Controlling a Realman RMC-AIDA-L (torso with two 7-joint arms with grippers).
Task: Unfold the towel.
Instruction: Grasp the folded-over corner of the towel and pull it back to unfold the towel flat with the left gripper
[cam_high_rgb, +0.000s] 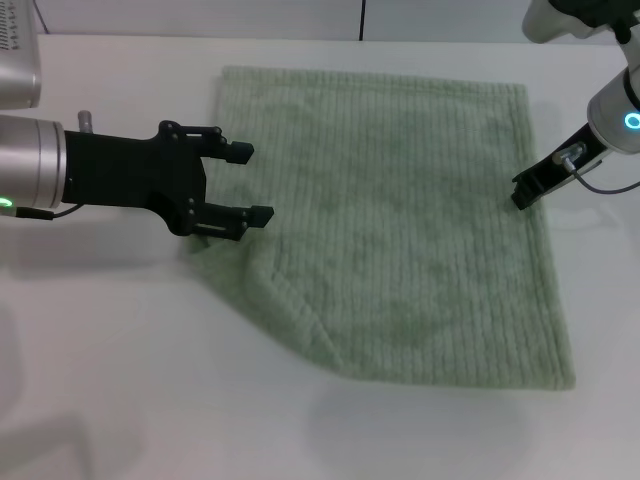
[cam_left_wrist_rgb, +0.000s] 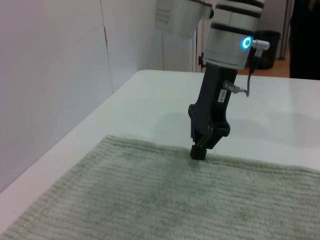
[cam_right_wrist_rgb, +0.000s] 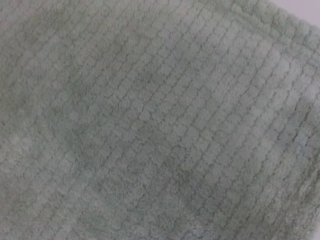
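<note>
Towel (cam_high_rgb: 400, 220) lies spread on the white table (cam_high_rgb: 120, 380), mostly flat, ribbed stripes running front to back. Far edge and right edge look straight. Near-left corner (cam_high_rgb: 265, 275) is not out: the cloth runs diagonally there with a raised, doubled ridge, so that corner appears tucked or bunched under itself. Judged nearly unfolded, one corner left.

Left gripper (cam_high_rgb: 250, 183) hovers at the towel's left edge, fingers spread apart, nothing between them. Lower finger (cam_high_rgb: 240, 217) sits over the rumpled corner; whether it touches the pile cannot be told.

Right gripper (cam_high_rgb: 522, 192) tip is planted on the towel's right edge, seemingly pinning it. In the left wrist view its tip (cam_left_wrist_rgb: 198, 151) meets the cloth just inside the hem. Those fingers are closed. Right wrist view shows only terry weave.

Risks from here:
- Left fingers closing on both layers of the ridge would drag the fold along instead of opening it.
- Pulling the corner outward with the right tip pressing lightly could slide the whole towel leftward and wrinkle the flat area.
- Pulling hard against a firm pin could stretch or skew the right edge.
- Grasping too shallowly on thick pile may slip off.
</note>
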